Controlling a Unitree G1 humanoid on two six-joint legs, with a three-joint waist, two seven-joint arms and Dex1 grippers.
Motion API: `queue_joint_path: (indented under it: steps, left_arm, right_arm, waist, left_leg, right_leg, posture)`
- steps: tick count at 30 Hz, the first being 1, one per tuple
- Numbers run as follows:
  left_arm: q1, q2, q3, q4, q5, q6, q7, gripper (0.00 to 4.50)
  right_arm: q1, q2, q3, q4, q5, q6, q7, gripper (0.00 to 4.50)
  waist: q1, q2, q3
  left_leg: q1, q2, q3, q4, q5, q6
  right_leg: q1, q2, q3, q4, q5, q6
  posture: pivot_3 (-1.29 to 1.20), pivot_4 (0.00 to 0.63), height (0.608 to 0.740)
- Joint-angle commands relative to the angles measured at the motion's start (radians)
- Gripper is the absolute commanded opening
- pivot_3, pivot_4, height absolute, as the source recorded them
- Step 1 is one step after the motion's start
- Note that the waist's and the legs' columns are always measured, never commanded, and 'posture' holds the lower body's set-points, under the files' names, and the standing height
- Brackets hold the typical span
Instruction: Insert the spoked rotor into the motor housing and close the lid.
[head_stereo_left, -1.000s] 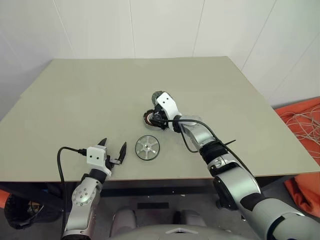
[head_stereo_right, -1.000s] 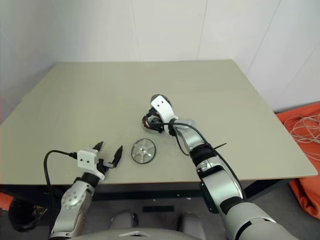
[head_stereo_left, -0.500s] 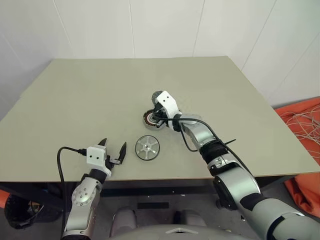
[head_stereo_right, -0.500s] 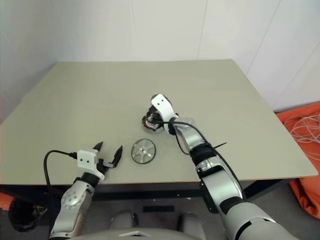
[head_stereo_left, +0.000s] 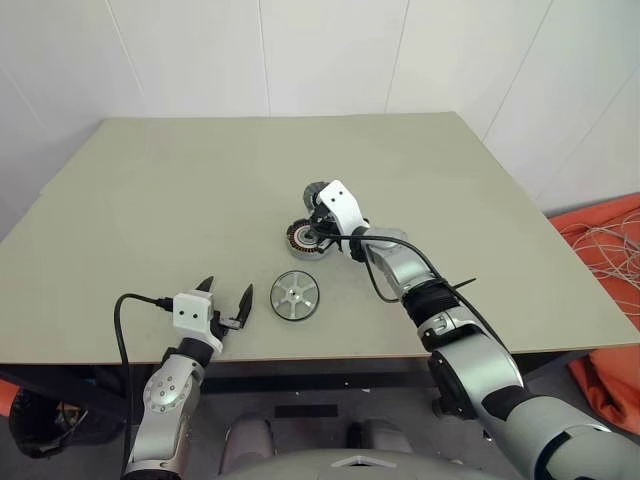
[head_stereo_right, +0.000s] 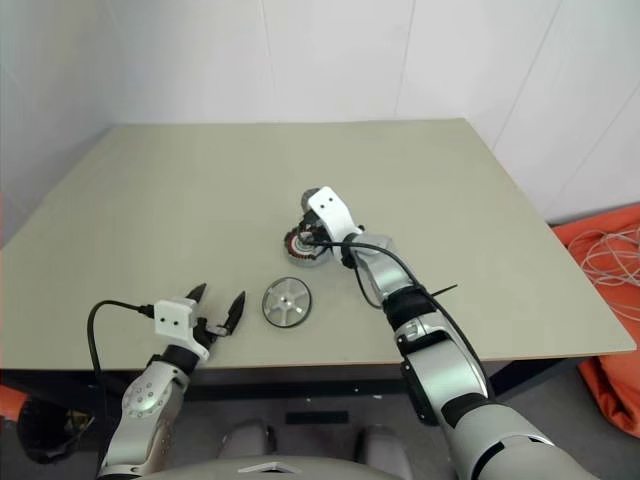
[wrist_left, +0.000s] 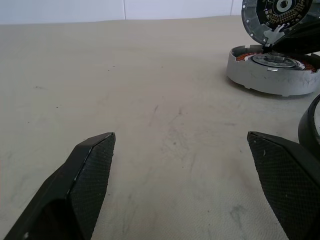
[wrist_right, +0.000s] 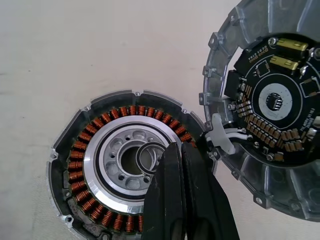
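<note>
The motor housing (head_stereo_left: 301, 239) lies mid-table, its copper windings (wrist_right: 82, 146) circling a silver centre. Its lid (wrist_right: 280, 115) stands tilted up from the housing's far edge, circuit face showing. A tiny metal ring (wrist_right: 146, 158) rests on the silver centre. My right gripper (wrist_right: 176, 148) is shut just over the housing's centre, its tips against that ring's edge; I cannot tell if it pinches the ring. The spoked rotor (head_stereo_left: 296, 296) lies flat on the table nearer me. My left gripper (head_stereo_left: 228, 296) hovers open and empty near the front edge, left of the rotor.
The table (head_stereo_left: 150, 190) is a bare beige top with its front edge just behind the left gripper. An orange cloth with pale cables (head_stereo_left: 610, 250) lies on the floor beyond the right edge. White walls stand behind the table.
My right gripper has gone from open to shut over the housing's centre. The left arm, the rotor and the lid have not moved.
</note>
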Motion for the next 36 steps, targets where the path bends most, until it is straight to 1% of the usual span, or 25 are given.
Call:
queue_joint_path:
  steps: [1, 16, 36]
  left_arm:
    - [0.0, -0.001, -0.007, -0.03, -0.001, 0.003, 0.0, 4.5]
    - [0.007, -0.003, -0.009, -0.044, 0.005, 0.009, 0.012, 4.5]
    - [0.003, -0.002, -0.007, -0.031, -0.001, 0.005, 0.013, 4.5]
  right_arm:
    - [-0.044, -0.003, -0.01, -0.025, -0.007, -0.005, -0.008, 0.04]
    - [-0.044, 0.002, 0.015, -0.037, -0.045, 0.009, 0.012, 0.04]
    - [-0.025, 0.02, 0.023, -0.077, -0.042, 0.03, 0.051, 0.04]
  waist:
    - [0.0, 0.0, 0.0]
    - [0.0, 0.0, 0.0]
    - [0.0, 0.0, 0.001]
  left_leg:
    - [0.0, 0.0, 0.0, 0.0, 0.0, 0.0]
    - [-0.001, 0.0, 0.0, 0.0, 0.0, 0.0]
    - [0.0, 0.0, 0.0, 0.0, 0.0, 0.0]
  right_leg:
    - [0.0, 0.0, 0.0, 0.0, 0.0, 0.0]
    - [-0.001, 0.0, 0.0, 0.0, 0.0, 0.0]
    - [-0.001, 0.0, 0.0, 0.0, 0.0, 0.0]
  posture:
    - [0.0, 0.0, 0.74]
    - [0.0, 0.0, 0.74]
    - [0.0, 0.0, 0.74]
